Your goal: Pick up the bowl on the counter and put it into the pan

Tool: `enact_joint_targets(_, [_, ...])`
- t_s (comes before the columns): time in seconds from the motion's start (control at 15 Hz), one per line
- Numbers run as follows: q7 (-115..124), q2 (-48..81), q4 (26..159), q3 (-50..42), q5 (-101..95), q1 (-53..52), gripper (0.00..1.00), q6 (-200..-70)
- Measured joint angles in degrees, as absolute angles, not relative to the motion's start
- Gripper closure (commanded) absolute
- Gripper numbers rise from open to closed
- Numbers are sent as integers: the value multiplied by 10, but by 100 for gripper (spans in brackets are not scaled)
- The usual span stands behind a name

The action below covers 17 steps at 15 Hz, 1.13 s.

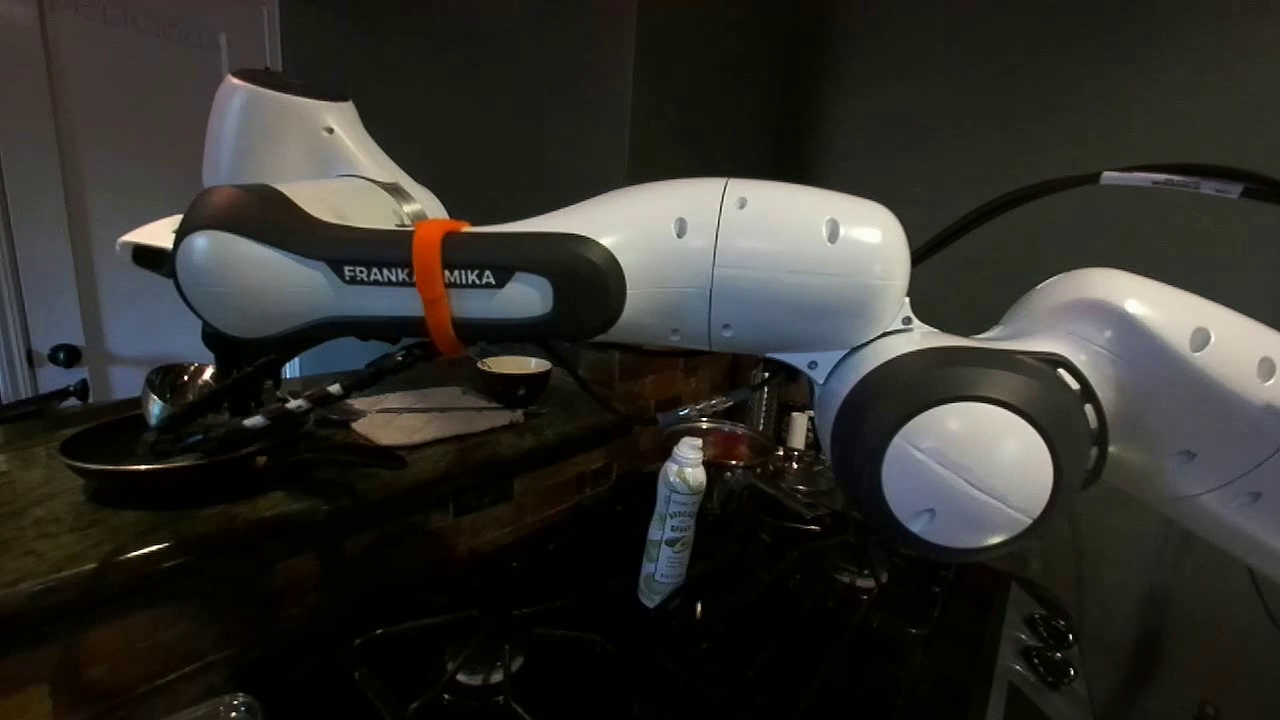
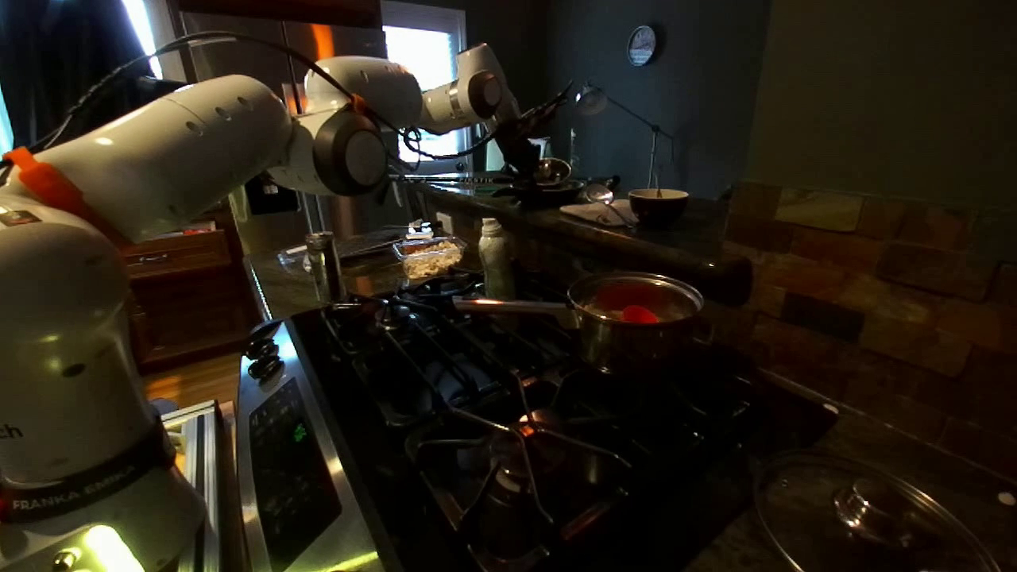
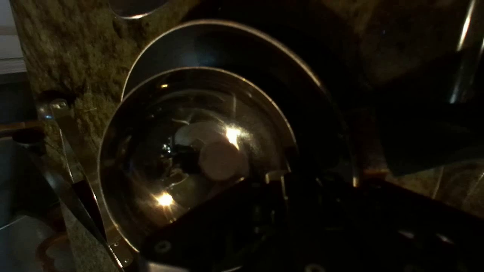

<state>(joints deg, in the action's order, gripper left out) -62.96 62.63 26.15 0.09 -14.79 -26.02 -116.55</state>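
The small shiny steel bowl (image 3: pixel 162 113) shows large in the wrist view, its inside facing the camera. It also shows in both exterior views (image 1: pixel 172 388) (image 2: pixel 554 170), tilted. The dark pan (image 3: pixel 211 47) lies beneath it on the counter; it shows at the left in an exterior view (image 1: pixel 110 450). The bowl overlaps the pan but sits off its centre; whether it touches it cannot be told. My gripper (image 3: pixel 304 179) is at the bowl's rim, with one finger apparently inside the rim. The other finger is lost in the dark, so I cannot tell its grip. The gripper also shows beside the bowl (image 2: pixel 520 155).
A pale cloth and a dark bowl with a white inside (image 1: pixel 515 380) are on the counter. A spray bottle (image 1: pixel 672 525) and a steel pot (image 2: pixel 636 334) stand by the stove. Metal tongs (image 3: pixel 72 162) lie near the counter's edge.
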Motion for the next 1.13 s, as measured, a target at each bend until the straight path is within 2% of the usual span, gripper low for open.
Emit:
enact_joint_targets(0.6, [-630,620,260,-3,-148,-260,5,-1164])
enact_joint_targets(0.67, [-630,617,259,-3,-148,-260,1,-1164])
enact_joint_targets(0.87, [-631,590,256,-4,-149,-261,0,-1157])
enact_joint_targets(1.13, [-704,529,258,-7,-161,-261,0,-1037])
